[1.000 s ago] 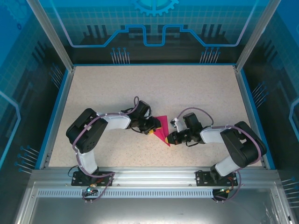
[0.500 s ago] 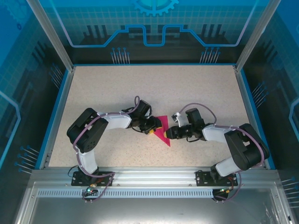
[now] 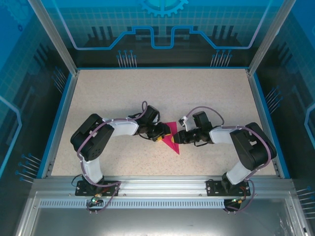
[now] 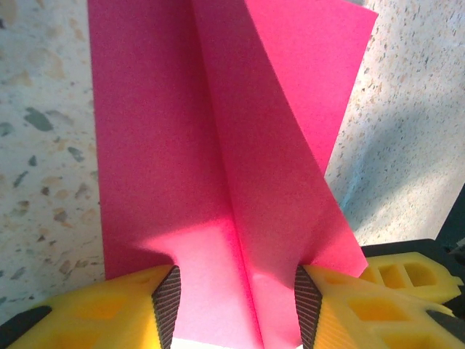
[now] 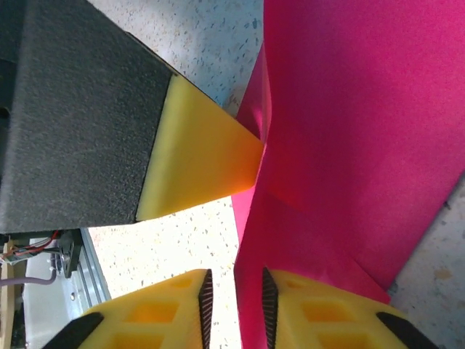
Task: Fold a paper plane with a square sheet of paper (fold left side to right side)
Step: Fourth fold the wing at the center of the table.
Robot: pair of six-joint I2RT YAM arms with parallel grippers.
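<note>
The magenta-pink paper (image 3: 174, 146) lies mid-table as a creased, pointed shape with its tip toward the near edge. In the left wrist view the paper (image 4: 218, 145) shows a centre crease and one flap raised. My left gripper (image 3: 165, 133) rests on its left side, half open, with the paper spanning the space between the pads. My right gripper (image 3: 180, 139) is at the paper's right edge. Its jaws (image 5: 237, 305) stand narrowly apart around the raised edge of the paper (image 5: 363, 145), with table showing in the gap. The left finger (image 5: 203, 160) presses nearby.
The speckled table (image 3: 147, 93) is bounded by a blue rim (image 3: 61, 118) and glass walls. Both arm bases sit on the metal rail (image 3: 157, 184) at the near edge. Both arms reach inward and meet at the paper.
My right gripper has moved slightly away from the near edge, up to the paper's right edge. The left gripper and the paper have stayed put.
</note>
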